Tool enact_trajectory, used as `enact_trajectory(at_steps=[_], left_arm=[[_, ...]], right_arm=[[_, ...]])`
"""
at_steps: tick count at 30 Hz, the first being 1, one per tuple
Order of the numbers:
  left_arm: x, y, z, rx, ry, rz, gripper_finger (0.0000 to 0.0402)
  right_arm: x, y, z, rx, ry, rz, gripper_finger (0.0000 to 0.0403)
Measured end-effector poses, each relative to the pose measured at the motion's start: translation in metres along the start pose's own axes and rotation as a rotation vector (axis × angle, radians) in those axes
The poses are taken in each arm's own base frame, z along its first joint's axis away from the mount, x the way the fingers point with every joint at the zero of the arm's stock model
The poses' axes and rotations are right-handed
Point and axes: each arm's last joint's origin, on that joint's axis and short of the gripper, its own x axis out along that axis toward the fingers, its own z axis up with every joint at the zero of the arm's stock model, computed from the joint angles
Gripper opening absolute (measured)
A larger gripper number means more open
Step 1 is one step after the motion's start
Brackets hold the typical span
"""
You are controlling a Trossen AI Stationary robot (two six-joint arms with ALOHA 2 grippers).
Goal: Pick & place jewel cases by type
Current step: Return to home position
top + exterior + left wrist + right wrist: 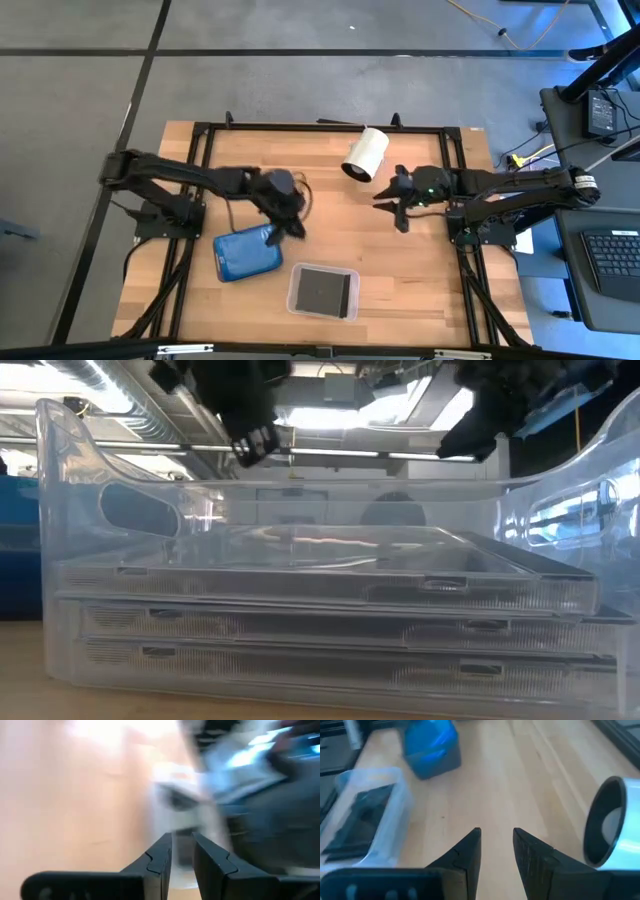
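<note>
While three dark grey-black square plastic jewel cases [323,290] are lying flat in one stack inside the clear rounded-corner plastic tray [293,292], this tray is standing near the front edge of the light wooden table [420,280]. Just beside it, toward the left arm, a blue rounded-corner tray [437,764] is standing.

The left gripper [288,225] is hanging above the table by the far corner of the blue tray. Its fingers [160,857] are standing only a little apart and are pinching nothing.

The right gripper [392,212] is hovering over bare wood, well apart from both trays. Its fingers [467,852] are also slightly spread, with nothing between them. Near it, at the far side of the table, the white cylinder [366,153] is lying on its side.
</note>
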Motion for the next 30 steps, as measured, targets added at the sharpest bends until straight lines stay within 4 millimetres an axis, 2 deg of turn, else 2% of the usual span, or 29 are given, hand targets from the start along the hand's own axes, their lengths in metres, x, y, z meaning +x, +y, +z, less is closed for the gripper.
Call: enact_trajectory(at_steps=[3, 5, 8, 11, 17, 20, 25, 30], left_arm=[[-0.034, -0.004, -0.002, 0.124, -0.064, 0.251, 0.0068], [-0.054, -0.008, -0.008, 0.235, -0.132, 0.357, 0.0067], [-0.079, -0.007, -0.024, 0.340, -0.222, 0.379, 0.0067], [-0.098, -0.003, -0.048, 0.371, -0.307, 0.344, 0.0069], [-0.122, 0.012, -0.093, 0.410, -0.454, 0.435, 0.0067], [-0.131, 0.019, -0.109, 0.397, -0.520, 0.488, 0.0066], [-0.142, 0.026, -0.126, 0.376, -0.605, 0.469, 0.0069], [-0.153, 0.029, -0.132, 0.390, -0.680, 0.482, 0.0068]], right_arm=[[-0.012, 0.001, -0.010, -0.003, -0.044, 0.042, 0.0117], [-0.019, 0.000, -0.022, 0.004, -0.088, 0.053, 0.0117], [-0.028, -0.003, -0.044, 0.031, -0.116, 0.061, 0.0117], [-0.030, -0.006, -0.068, 0.037, -0.126, 0.081, 0.0117], [-0.032, -0.013, -0.085, -0.053, -0.329, 0.065, 0.0117], [-0.033, -0.018, -0.092, -0.075, -0.350, 0.023, 0.0117], [-0.035, -0.027, -0.106, -0.037, -0.390, -0.028, 0.0117], [-0.039, -0.030, -0.116, 0.007, -0.470, -0.026, 0.0117]])
